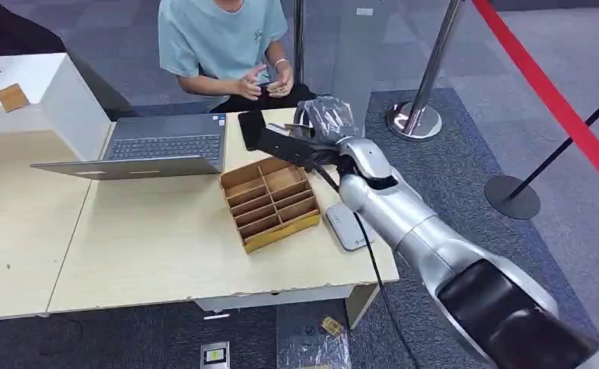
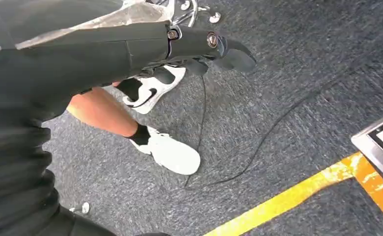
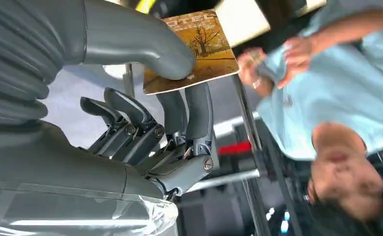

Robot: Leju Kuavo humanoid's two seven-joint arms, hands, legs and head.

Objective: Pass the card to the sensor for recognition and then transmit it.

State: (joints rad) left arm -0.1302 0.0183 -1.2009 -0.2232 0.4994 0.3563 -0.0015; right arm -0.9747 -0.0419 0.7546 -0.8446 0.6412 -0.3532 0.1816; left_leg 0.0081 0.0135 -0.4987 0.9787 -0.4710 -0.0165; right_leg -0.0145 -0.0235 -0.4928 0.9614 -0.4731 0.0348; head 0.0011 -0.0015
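My right hand [image 3: 179,98] pinches a card [image 3: 199,54] with a yellow tree picture between the thick thumb and the darker fingers. In the head view that hand [image 1: 311,134], wrapped in clear plastic, is stretched over the far side of the table, beyond a cardboard divider box [image 1: 269,201] and toward a seated person [image 1: 223,38]. A flat grey sensor pad [image 1: 348,224] lies on the table near its right edge, under my forearm. A black flat device [image 1: 250,129] lies just left of the hand. My left hand [image 2: 219,46] hangs over the carpet, holding nothing.
An open laptop [image 1: 165,146] stands left of the divider box, with a white box [image 1: 42,84] further left. The person holds small cards [image 1: 278,87]. Metal stanchions [image 1: 415,119] with a red belt [image 1: 557,100] stand at the right. A cable [image 2: 258,147] and yellow tape [image 2: 297,196] lie on the floor.
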